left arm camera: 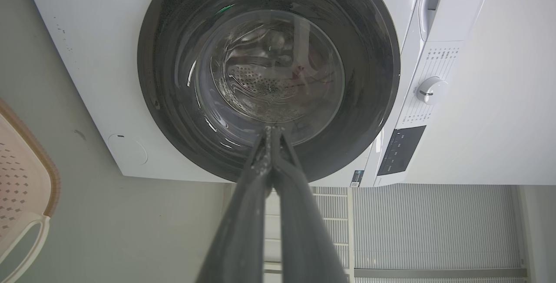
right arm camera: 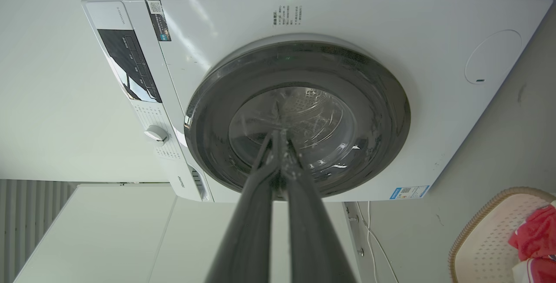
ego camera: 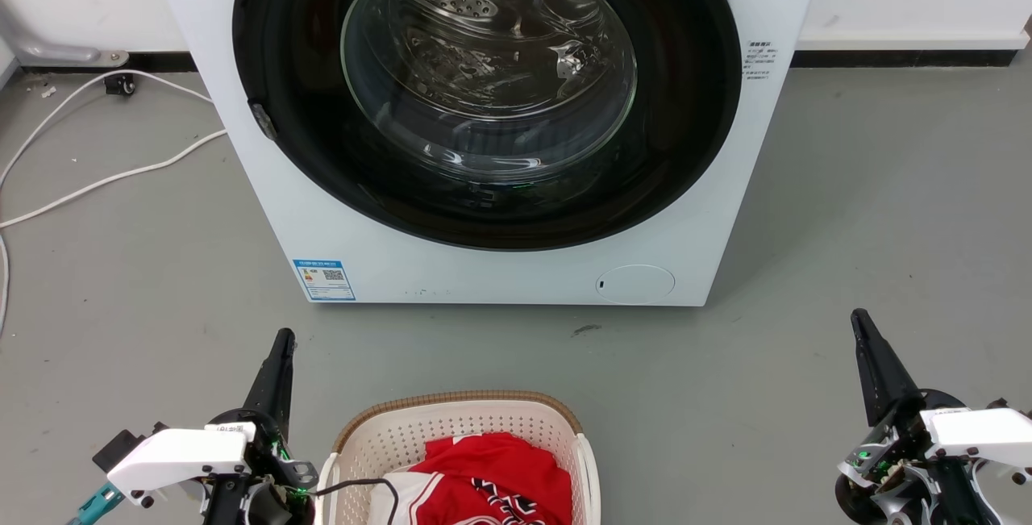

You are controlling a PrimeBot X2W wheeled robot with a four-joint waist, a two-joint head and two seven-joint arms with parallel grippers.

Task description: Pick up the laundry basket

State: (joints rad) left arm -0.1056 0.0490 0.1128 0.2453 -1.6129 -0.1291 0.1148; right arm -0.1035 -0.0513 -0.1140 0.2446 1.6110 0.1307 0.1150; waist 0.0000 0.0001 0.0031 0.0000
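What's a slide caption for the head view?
Left gripper and right gripper, both shut, flank the basket of red clothes on the floor before the washer.

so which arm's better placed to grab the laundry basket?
Left. In the head view the left gripper sits just beside the laundry basket, at its left side. The right gripper is well off to the basket's right across bare floor. Both are shut, so either would have to open first.
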